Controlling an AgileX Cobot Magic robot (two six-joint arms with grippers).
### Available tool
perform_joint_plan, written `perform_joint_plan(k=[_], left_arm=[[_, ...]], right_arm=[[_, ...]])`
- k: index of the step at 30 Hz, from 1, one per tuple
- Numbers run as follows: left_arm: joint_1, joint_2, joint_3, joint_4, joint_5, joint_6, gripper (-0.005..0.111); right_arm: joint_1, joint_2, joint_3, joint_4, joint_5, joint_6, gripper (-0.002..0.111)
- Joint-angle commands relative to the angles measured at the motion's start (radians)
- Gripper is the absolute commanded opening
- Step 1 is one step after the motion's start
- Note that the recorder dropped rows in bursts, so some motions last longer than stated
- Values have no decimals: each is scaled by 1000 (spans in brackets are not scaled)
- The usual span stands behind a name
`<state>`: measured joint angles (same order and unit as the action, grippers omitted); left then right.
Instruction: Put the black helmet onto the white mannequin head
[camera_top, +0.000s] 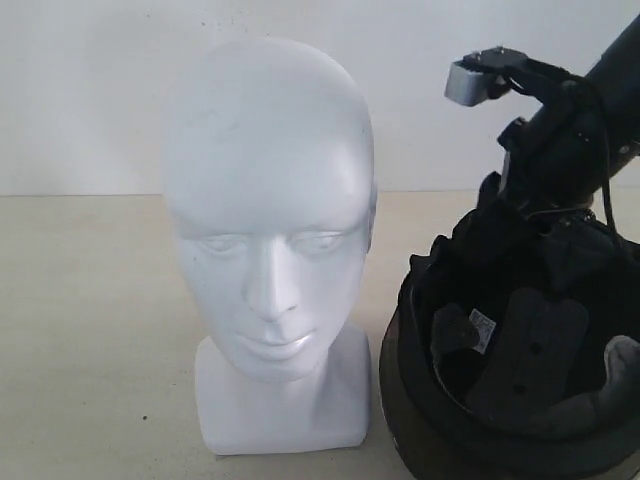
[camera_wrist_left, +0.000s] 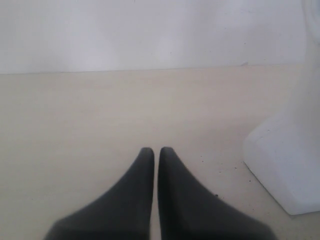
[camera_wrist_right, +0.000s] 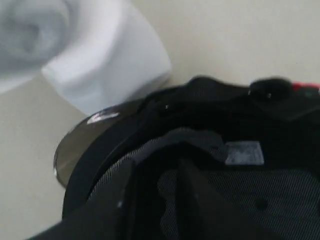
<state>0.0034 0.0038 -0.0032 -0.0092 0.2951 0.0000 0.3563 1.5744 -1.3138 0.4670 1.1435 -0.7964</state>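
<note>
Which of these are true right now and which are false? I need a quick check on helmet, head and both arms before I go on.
1. The rounded matte black helmet with the smoky visor already sits on the glossy white plastic mannequin head. False: it lies beside the head on the pale table, opening upward, inner padding showing.
2. The mannequin head stands upright on its squarish block base. True.
3. The left gripper holds a helmet strap. False: its fingertips are closed together over bare table, holding nothing.
4. The right arm reaches down into the helmet's opening. True.
</note>
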Motion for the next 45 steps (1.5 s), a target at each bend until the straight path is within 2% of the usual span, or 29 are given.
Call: perform_joint_plan(k=[1,11,15,21,28,45], left_arm=[[-2,-4,3,-9,2,9,5],[-2,-4,3,-9,2,9,5],[-2,-4,3,-9,2,9,5],[-2,-4,3,-9,2,9,5],[-2,-4,3,-9,2,9,5],[-2,-4,3,-9,2,9,5]], right_arm=[[3,-7,-3,-58,78,138,0],[5,-42,144,-62,78,223,0],[5,-135,237,-109,-22,266,0],[5,-329,383,-353,-228,566,0],[3,-425,513,-782,-288,983,0],[3,-269,523,-928,-432,1110,0]])
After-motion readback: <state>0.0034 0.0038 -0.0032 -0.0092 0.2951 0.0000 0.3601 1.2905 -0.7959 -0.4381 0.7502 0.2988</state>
